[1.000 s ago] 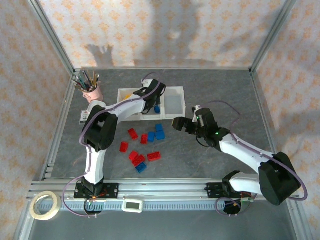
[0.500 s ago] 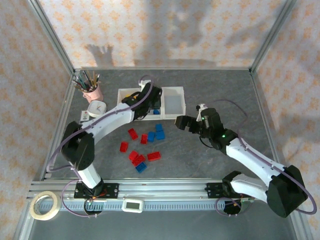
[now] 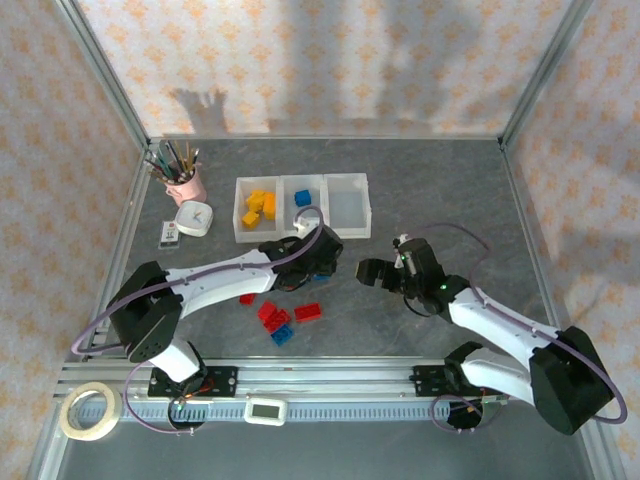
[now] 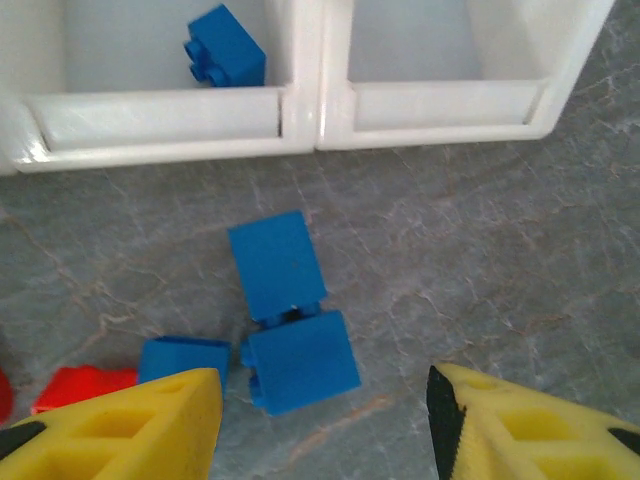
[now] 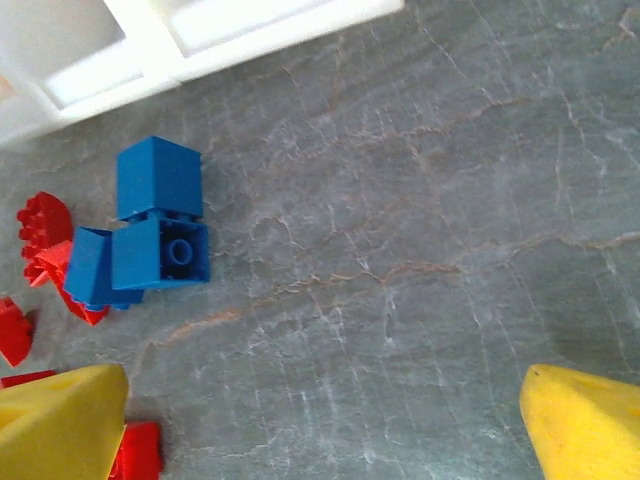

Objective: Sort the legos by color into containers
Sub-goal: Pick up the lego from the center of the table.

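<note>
The containers (image 3: 300, 232) stand in a row at the back. The left one holds yellow legos (image 3: 258, 205), the middle one a single blue brick (image 3: 302, 198) (image 4: 227, 47), and the right one (image 3: 346, 203) holds nothing. My left gripper (image 3: 324, 263) (image 4: 320, 430) is open just in front of them. It hovers over three blue bricks (image 4: 277, 262) (image 4: 300, 360) (image 4: 183, 360) with nothing between its fingers. My right gripper (image 3: 366, 270) (image 5: 325, 430) is wide open over bare table to the right of those blue bricks (image 5: 160, 253).
Red bricks (image 3: 270, 315) (image 3: 307, 311) and one blue brick (image 3: 282, 335) lie on the table nearer the arm bases. At the back left are a pink cup of pens (image 3: 183, 180) and a white round object (image 3: 192, 217). A tape roll (image 3: 87, 411) lies beyond the front rail.
My left arm has drawn back from over the middle bin to the blue bricks on the table, its jaws widening. A blue brick now lies in that bin. My right gripper shifted slightly nearer.
</note>
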You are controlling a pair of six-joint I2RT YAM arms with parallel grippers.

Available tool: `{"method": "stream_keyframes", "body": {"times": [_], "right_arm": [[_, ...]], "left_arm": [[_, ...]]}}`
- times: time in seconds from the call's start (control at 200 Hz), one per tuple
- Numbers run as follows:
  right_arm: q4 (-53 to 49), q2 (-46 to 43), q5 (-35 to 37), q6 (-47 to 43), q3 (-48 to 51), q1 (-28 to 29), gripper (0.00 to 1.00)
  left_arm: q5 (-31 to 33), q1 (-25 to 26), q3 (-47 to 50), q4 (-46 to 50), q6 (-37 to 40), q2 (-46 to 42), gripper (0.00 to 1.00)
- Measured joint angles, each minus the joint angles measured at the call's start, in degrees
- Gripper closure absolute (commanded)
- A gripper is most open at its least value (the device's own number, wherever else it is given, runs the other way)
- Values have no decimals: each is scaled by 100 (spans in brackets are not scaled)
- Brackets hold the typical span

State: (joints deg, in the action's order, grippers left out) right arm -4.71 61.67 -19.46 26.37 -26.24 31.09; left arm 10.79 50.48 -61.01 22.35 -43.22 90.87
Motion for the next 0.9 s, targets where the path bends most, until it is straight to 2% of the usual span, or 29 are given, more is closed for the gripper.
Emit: {"method": "stream_keyframes", "body": {"times": [0.36, 0.706, 0.901], "right_arm": [[120, 63, 146, 17, 55, 0, 0], [127, 63, 166, 17, 79, -20, 0], [131, 35, 168, 37, 129, -74, 0]], "left_arm": [[17, 109, 11, -179, -496, 673, 38], [20, 120, -4, -376, -535, 1034, 37], [142, 129, -332, -378, -494, 1381, 37]]}}
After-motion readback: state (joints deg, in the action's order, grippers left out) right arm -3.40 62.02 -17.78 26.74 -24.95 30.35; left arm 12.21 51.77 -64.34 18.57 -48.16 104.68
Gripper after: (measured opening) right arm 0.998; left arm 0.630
